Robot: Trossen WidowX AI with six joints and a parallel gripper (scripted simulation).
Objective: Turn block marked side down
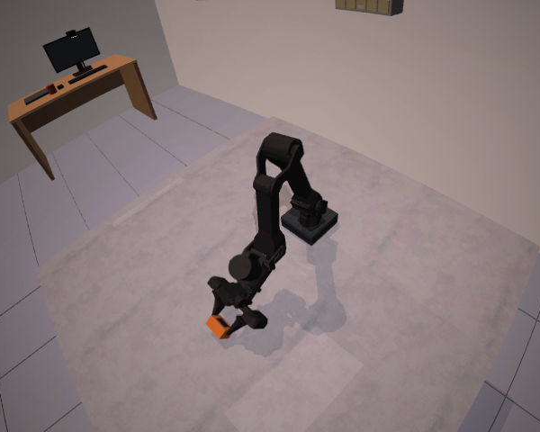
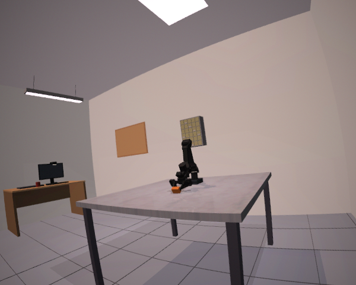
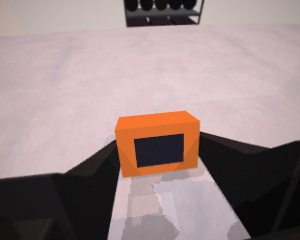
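Note:
The block (image 1: pixel 218 327) (image 2: pixel 175 190) (image 3: pixel 157 142) is orange with a dark rectangular mark (image 3: pixel 159 150) on one face. My gripper (image 1: pixel 224 320) (image 2: pixel 178 186) (image 3: pixel 156 140) is shut on the block, one black finger on each side. The arm is bent low, so the gripper is tilted and holds the block close to the grey table (image 1: pixel 400 301) (image 2: pixel 202 205) (image 3: pixel 65 75). The marked face points up and back toward the wrist camera. I cannot tell whether the block touches the table.
The arm's base (image 1: pixel 310 223) stands at the back of the table. A lighter rectangular patch (image 1: pixel 298 385) lies on the table in front of the block. A wooden desk (image 1: pixel 70 88) (image 2: pixel 43 190) with a monitor stands far off on the floor.

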